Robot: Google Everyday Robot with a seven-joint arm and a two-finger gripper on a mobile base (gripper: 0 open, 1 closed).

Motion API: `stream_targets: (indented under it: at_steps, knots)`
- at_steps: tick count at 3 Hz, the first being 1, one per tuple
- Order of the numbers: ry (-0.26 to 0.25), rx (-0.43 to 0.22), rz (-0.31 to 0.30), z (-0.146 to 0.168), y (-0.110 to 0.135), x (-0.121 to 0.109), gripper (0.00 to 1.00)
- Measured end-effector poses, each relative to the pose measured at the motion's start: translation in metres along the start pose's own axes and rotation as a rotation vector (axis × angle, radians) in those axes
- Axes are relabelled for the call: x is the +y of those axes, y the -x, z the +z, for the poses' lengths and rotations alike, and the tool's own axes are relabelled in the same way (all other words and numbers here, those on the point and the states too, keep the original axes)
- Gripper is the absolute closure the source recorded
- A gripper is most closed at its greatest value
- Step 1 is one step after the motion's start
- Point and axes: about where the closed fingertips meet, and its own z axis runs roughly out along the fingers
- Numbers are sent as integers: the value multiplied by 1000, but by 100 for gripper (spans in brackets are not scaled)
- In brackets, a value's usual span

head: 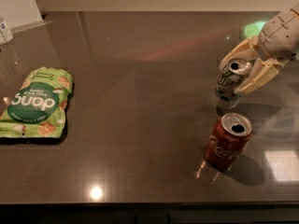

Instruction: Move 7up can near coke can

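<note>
Camera view | 7up can (227, 87) inside hand (244, 70), apparently gripped | coke can (229, 141) near

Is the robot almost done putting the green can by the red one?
Nearly, it looks like. Done: the 7up can is held close behind the coke can. In hand: the gripper has its fingers clamped on the 7up can near its top. Left: let go and pull the arm away.
</note>
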Motion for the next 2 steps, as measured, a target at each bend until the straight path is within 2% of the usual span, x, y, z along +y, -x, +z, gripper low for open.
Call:
stream_targets:
  at_steps: [2]
  knots:
    - [15, 24, 5, -1, -10, 11, 100]
